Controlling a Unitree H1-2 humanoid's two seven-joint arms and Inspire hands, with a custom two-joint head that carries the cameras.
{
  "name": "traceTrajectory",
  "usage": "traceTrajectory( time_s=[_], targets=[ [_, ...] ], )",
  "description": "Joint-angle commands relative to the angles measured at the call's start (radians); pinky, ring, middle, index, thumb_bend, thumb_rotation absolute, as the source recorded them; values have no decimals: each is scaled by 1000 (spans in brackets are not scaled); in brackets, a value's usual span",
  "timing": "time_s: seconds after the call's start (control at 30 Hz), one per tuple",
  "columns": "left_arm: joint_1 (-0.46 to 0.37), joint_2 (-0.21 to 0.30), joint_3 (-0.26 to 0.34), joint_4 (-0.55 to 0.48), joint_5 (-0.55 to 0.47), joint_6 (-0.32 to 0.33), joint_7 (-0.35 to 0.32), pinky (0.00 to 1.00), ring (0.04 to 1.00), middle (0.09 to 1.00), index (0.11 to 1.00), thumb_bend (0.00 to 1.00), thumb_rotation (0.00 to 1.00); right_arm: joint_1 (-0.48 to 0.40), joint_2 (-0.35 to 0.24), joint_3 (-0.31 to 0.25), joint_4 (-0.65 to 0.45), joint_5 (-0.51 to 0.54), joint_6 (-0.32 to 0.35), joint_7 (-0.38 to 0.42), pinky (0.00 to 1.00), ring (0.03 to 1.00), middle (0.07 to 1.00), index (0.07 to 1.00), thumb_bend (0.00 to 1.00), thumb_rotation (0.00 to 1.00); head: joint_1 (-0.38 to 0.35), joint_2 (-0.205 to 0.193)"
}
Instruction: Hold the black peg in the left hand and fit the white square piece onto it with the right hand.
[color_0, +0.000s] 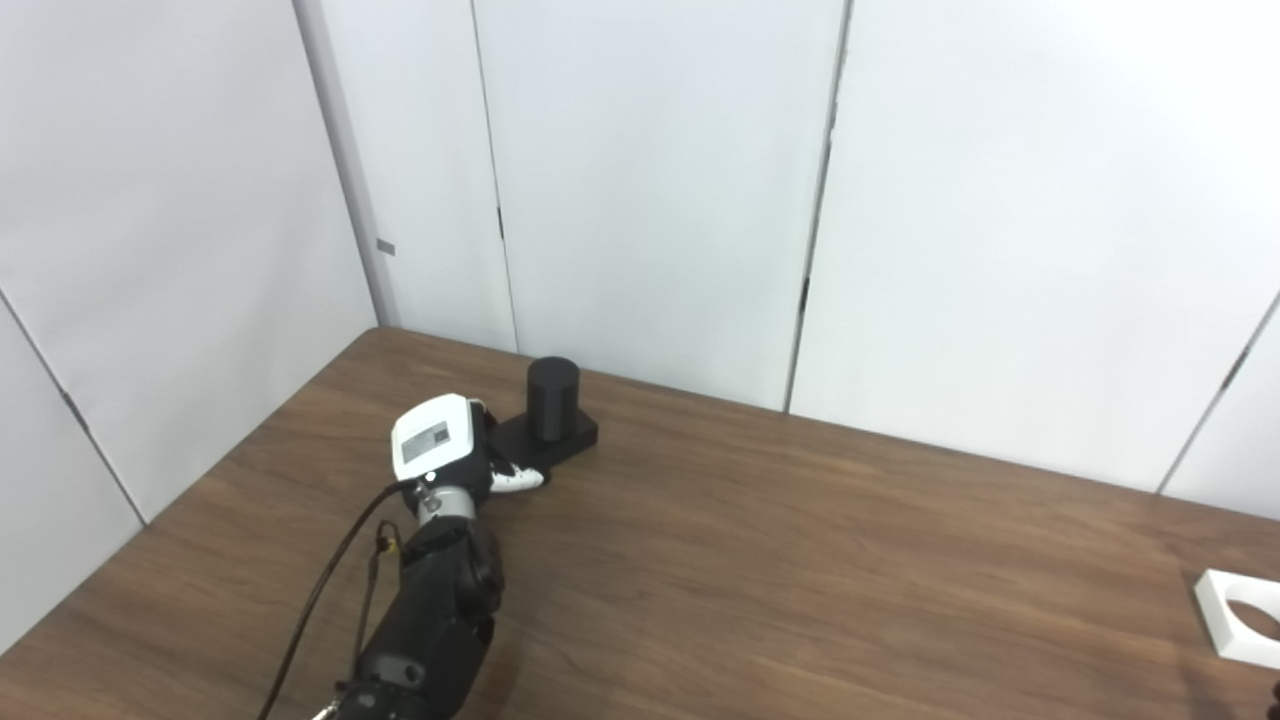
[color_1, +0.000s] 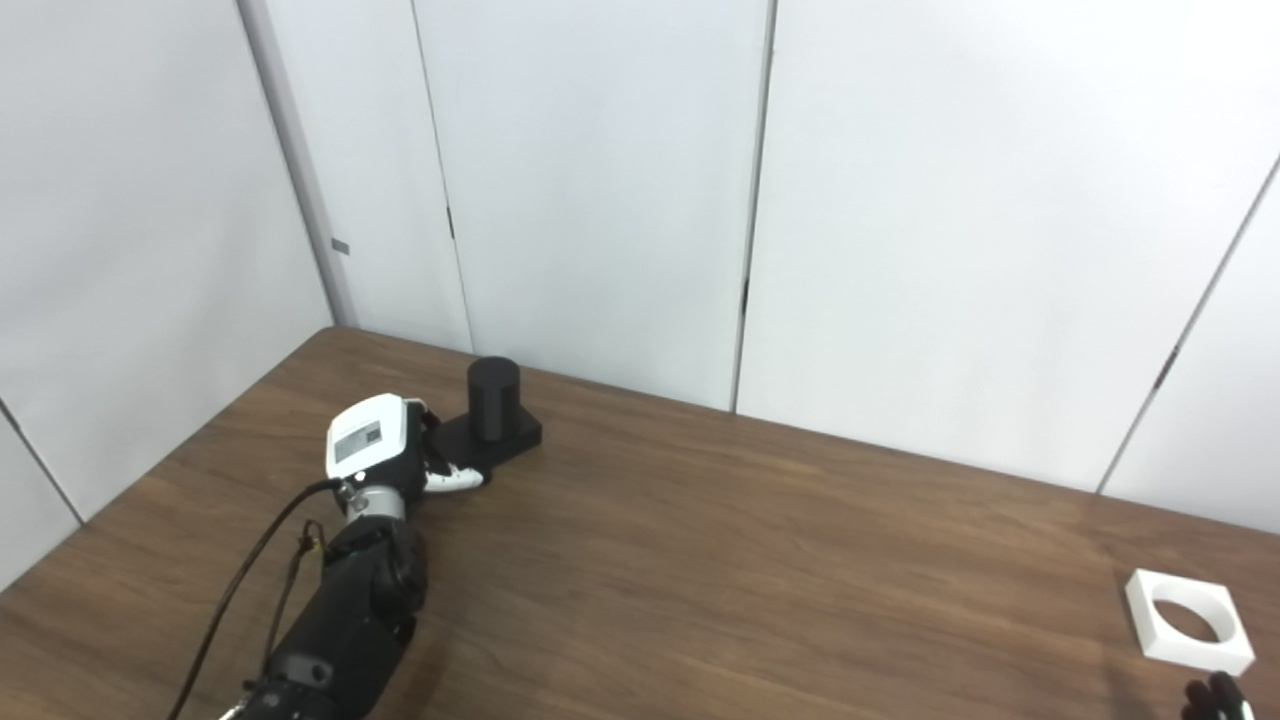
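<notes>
Two worries: my left hand (color_0: 455, 450), grip unclear, could nudge the black peg (color_0: 553, 400) off its spot; right hand (color_1: 1215, 697) barely visible.

A: Left eye view; high, head-mounted, angled down across the table (color_0: 800, 560) toward white wall panels (color_0: 650, 180); moderate range.
B: Right eye view; same aim, offset sideways; both share tabletop, panels, far corner.

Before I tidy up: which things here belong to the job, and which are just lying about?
Job:
- black cylindrical peg on its black base
- white square piece with a round hole
- left hand, at the peg's base
- right hand, barely in view

Lying about:
- nothing on the brown wooden table
</notes>
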Motion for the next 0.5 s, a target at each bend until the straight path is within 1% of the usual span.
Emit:
traceTrajectory(
  time_s=[0.0, 0.07, 0.13, 0.23, 0.33, 0.47],
  targets=[
    [-4, 27, -4, -45, -38, -31, 28, 706, 798, 747, 483, 517, 48, 22, 20, 8, 22, 2, -2, -4, 1000, 1000, 978, 1000, 726, 950, -7, 4],
    [14, 34, -16, -70, -76, -58, 16, 687, 774, 723, 484, 513, 46, 22, 18, 11, 21, 1, -4, -2, 1000, 999, 976, 1000, 720, 973, -14, 6],
    [27, 44, -33, -88, -98, -73, 7, 652, 747, 718, 486, 509, 47, 23, 20, 12, 18, 6, 1, 0, 1000, 996, 971, 1000, 720, 965, -19, 9],
    [61, 47, -54, -151, -149, -101, -27, 640, 747, 730, 488, 506, 46, 25, 25, 12, 3, 9, 21, -3, 1000, 1000, 979, 1000, 720, 951, -32, 16],
    [102, 44, -79, -237, -187, -100, -79, 651, 765, 746, 489, 505, 48, 28, 29, 11, -9, 20, 33, -1, 1000, 1000, 995, 1000, 712, 937, -42, 24],
    [163, 36, -116, -341, -221, -128, -118, 646, 773, 756, 489, 506, 50, 35, 33, 14, -26, -17, 48, -16, 1000, 1000, 992, 1000, 716, 959, -65, 40]
  ],
)
